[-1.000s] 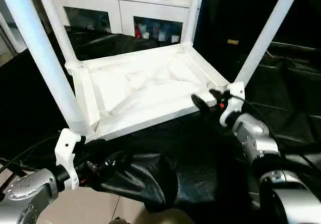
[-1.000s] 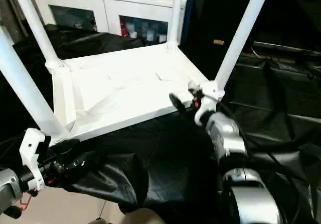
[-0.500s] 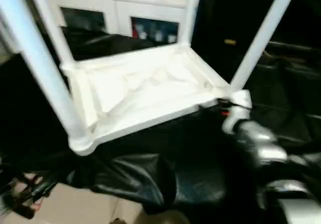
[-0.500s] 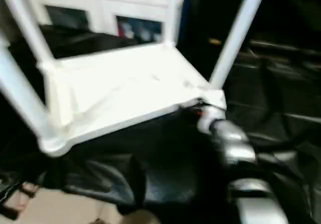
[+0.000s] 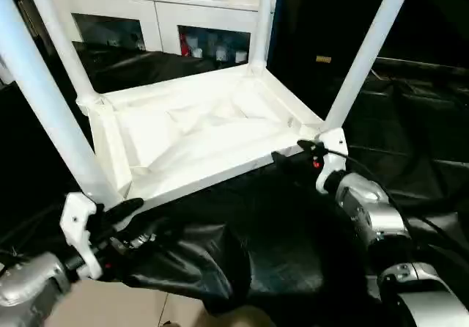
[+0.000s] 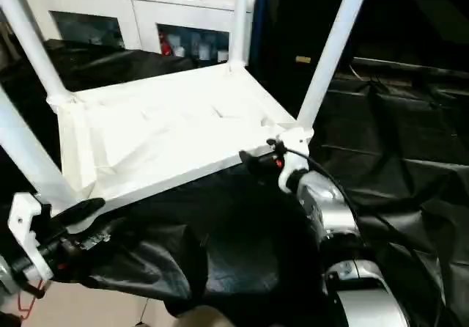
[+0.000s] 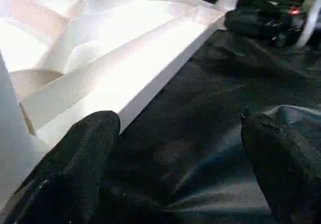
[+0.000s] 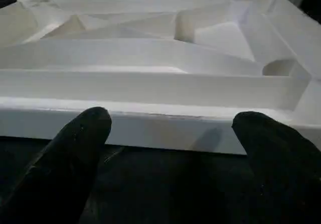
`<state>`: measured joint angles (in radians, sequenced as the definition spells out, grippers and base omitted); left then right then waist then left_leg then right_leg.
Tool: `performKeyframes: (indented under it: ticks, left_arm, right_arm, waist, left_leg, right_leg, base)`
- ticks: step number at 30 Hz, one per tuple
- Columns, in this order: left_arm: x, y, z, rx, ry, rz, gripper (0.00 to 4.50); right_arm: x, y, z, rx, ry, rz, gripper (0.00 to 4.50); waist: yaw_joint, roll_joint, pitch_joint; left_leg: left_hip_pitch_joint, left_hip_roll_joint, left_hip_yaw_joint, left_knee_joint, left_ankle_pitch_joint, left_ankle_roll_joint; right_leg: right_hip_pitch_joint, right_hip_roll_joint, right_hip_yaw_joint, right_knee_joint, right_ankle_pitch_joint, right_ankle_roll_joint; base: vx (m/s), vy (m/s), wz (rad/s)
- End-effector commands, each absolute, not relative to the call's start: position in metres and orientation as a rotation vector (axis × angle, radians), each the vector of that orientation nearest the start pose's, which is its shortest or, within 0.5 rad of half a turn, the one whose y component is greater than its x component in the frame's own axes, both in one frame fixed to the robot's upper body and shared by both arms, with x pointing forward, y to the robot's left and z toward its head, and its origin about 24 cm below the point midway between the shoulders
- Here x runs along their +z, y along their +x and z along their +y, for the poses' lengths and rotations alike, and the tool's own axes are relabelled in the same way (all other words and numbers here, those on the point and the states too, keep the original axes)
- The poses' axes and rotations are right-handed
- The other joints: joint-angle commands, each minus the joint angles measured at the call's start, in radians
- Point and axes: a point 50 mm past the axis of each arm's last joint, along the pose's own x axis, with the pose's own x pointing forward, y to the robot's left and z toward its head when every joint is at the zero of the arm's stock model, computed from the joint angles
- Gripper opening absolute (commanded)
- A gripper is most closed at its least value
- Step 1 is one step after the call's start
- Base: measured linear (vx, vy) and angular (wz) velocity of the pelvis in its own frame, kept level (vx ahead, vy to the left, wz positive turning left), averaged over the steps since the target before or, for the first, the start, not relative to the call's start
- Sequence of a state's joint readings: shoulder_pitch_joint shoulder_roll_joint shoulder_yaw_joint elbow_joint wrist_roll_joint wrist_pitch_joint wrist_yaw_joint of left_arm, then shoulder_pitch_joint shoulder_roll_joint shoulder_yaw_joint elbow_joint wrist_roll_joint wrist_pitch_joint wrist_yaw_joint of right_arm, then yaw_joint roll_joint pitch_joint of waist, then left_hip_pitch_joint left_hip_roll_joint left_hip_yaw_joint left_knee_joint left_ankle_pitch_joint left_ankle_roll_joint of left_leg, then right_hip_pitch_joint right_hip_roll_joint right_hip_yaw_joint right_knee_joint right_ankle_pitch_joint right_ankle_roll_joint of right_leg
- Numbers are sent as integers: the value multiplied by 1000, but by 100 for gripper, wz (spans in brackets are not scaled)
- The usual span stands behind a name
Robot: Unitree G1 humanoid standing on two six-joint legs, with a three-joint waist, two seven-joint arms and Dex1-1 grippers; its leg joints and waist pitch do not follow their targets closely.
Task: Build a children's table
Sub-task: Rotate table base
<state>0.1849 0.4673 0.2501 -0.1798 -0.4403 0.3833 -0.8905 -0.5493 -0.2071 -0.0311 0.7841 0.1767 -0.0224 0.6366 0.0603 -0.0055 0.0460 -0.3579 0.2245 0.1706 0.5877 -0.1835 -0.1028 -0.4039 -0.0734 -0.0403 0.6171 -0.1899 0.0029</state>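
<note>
Your right gripper (image 5: 292, 158) has drawn in closer to the tabletop's (image 5: 198, 133) near edge since a second ago.
Both grippers gape, holding nothing; the left gripper (image 5: 121, 221) sits by the near corner. The ribbed white plastic tabletop lies upside down on glossy black sheeting (image 5: 264, 239), its tubular legs (image 5: 44, 100) upright.

White children's table (image 5: 198, 140) lies upside down on black sheeting, ribbed underside up; four white tubular legs (image 5: 366, 52) stand upright, apparently seated in corner sockets.

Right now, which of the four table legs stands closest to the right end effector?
The near-right leg, rising from the corner socket just beside the right end effector; the other three stand farther off.
</note>
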Motion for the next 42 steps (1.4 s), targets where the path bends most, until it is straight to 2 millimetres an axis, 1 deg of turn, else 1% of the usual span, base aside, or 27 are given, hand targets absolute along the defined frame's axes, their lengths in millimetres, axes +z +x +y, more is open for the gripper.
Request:
performKeyframes:
  ticks: [1,2,5,6,7,8,9,10,12,13,16,18,19,20,21,24,25,27,28,30,31,34,35,36,37,39,42]
  left_arm:
    - [55,201,248,-660,-92,289,444]
    - [55,201,248,-660,-92,289,444]
    - [52,198,270,-659,-82,349,444]
    - [67,185,279,-646,-77,342,444]
    - [80,172,278,-650,-73,333,444]
    - [88,162,277,-657,-68,331,444]
    - [94,153,280,-659,-59,340,444]
    - [96,149,284,-657,-60,343,444]
    - [100,145,290,-649,-59,344,444]
    - [100,145,291,-647,-56,343,444]
    - [102,150,298,-588,6,301,444]
    - [105,161,303,-524,56,251,444]
    - [105,167,302,-510,60,234,444]
    - [105,175,301,-489,77,215,444]
    - [105,183,298,-484,76,197,444]
    - [105,203,294,-459,81,167,444]
    - [104,206,293,-456,84,161,444]
    - [102,211,294,-434,96,166,444]
    - [101,216,292,-439,99,161,444]
    - [98,226,285,-452,89,152,444]
    - [98,228,280,-478,74,145,444]
    - [100,234,245,-681,-13,122,444]
    - [100,234,242,-700,-22,122,444]
    - [100,230,225,-826,-82,140,444]
    - [100,227,217,-891,-112,158,444]
    - [100,221,204,-1000,-146,201,444]
    - [99,218,183,-1131,-162,234,444]
  right_arm:
    - [40,338,-151,633,27,188,450]
    - [40,338,-151,633,27,188,450]
    - [39,335,-146,686,11,199,450]
    - [37,332,-145,716,-1,211,450]
    - [36,330,-144,738,0,218,450]
    - [35,328,-144,756,2,222,450]
    - [34,326,-142,792,4,228,450]
    - [33,323,-141,821,-4,233,450]
    - [32,320,-140,858,-15,243,450]
    - [31,319,-140,861,-17,247,450]
    - [28,320,-142,834,-29,265,450]
    - [28,321,-141,825,-26,267,450]
    - [28,321,-140,826,-23,267,450]
    - [28,321,-138,827,-22,268,450]
    - [28,321,-136,826,-20,271,450]
    - [25,323,-132,807,-28,289,450]
    - [25,323,-132,803,-32,291,450]
    - [24,324,-131,790,-42,297,450]
    - [23,325,-131,782,-50,299,450]
    - [22,327,-128,766,-47,311,450]
    - [21,328,-128,758,-52,317,450]
    - [17,333,-128,700,-74,356,450]
    - [16,333,-128,694,-76,359,450]
    - [16,336,-128,671,-79,367,450]
    - [16,337,-127,661,-76,369,450]
    - [16,339,-125,649,-71,373,450]
    - [16,342,-116,661,-76,376,450]
  waist:
    - [3,11,-54]
    - [3,11,-54]
    - [4,10,-52]
    - [3,9,-50]
    - [1,9,-52]
    - [-7,11,-50]
    - [-10,12,-45]
    - [-11,8,-43]
    - [-3,8,-40]
    - [3,9,-38]
    - [9,12,-38]
    - [10,10,-39]
    - [13,8,-42]
    - [12,11,-41]
    - [17,9,-45]
    - [19,10,-47]
    - [21,8,-51]
    - [21,7,-52]
    - [22,5,-56]
    - [21,7,-58]
    - [21,3,-58]
    - [24,7,-59]
    - [25,7,-59]
    - [28,11,-58]
    - [29,14,-59]
    - [27,10,-58]
    - [20,12,-53]
  left_leg:
    - [5,-6,11,-70,-249,31]
    - [6,-5,10,-71,-259,29]
    - [7,-8,9,-74,-286,22]
    - [7,-6,8,-75,-295,17]
    - [4,-3,6,-75,-296,11]
    - [-5,4,1,-81,-309,6]
    - [4,5,5,-81,-348,14]
    - [10,1,8,-79,-364,23]
    - [15,-1,9,-80,-391,26]
    - [14,0,7,-82,-401,21]
    - [15,1,4,-85,-397,3]
    - [14,1,4,-86,-394,-1]
    - [17,-1,5,-83,-383,-4]
    - [15,-1,3,-86,-383,-7]
    - [19,-2,4,-82,-378,-10]
    - [18,-3,3,-82,-361,-20]
    - [15,-5,4,-80,-341,-20]
    - [15,-5,5,-79,-323,-18]
    - [12,-4,5,-76,-294,-15]
    - [13,-6,7,-74,-273,-13]
    - [9,-6,7,-74,-259,-11]
    - [13,-6,9,-72,-250,-16]
    - [15,-5,10,-72,-255,-18]
    - [16,-5,11,-71,-265,-21]
    - [16,-5,11,-72,-275,-27]
    - [15,-5,11,-72,-284,-30]
    - [10,-6,9,-75,-311,-30]
  right_leg:
    - [40,-29,25,-65,-142,-224]
    - [41,-30,26,-66,-155,-218]
    - [40,-33,27,-72,-219,-197]
    - [39,-33,28,-71,-234,-194]
    - [43,-37,28,-66,-224,-200]
    - [48,-41,26,-62,-228,-211]
    - [35,-33,24,-75,-264,-210]
    - [29,-25,26,-79,-263,-214]
    - [23,-24,27,-82,-296,-203]
    - [24,-27,28,-84,-325,-189]
    - [24,-29,30,-85,-334,-171]
    - [26,-29,30,-85,-324,-167]
    - [26,-30,31,-82,-300,-167]
    - [29,-29,30,-81,-301,-165]
    - [27,-31,31,-80,-294,-165]
    - [30,-32,31,-75,-272,-169]
    - [34,-34,31,-74,-257,-171]
    - [34,-33,31,-71,-232,-176]
    - [38,-34,31,-66,-196,-184]
    - [38,-33,30,-62,-162,-199]
    - [41,-34,30,-59,-140,-205]
    - [38,-34,29,-56,-125,-226]
    - [37,-35,29,-57,-128,-229]
    - [35,-35,29,-56,-133,-232]
    - [36,-35,28,-54,-140,-234]
    - [37,-33,28,-54,-143,-234]
    - [40,-35,29,-60,-192,-217]
  base:
    - [0,0,0]
    - [0,0,0]
    - [0,0,0]
    - [0,0,0]
    - [0,0,0]
    - [0,0,0]
    - [0,0,0]
    - [0,0,0]
    - [0,0,0]
    - [0,0,0]
    - [0,0,0]
    - [0,0,0]
    - [0,0,0]
    - [0,0,0]
    - [0,0,0]
    - [0,0,0]
    - [0,0,0]
    - [0,0,0]
    - [0,0,0]
    - [0,0,0]
    - [0,0,0]
    - [0,0,0]
    - [0,0,0]
    - [0,0,0]
    - [0,0,0]
    - [0,0,0]
    - [0,0,0]
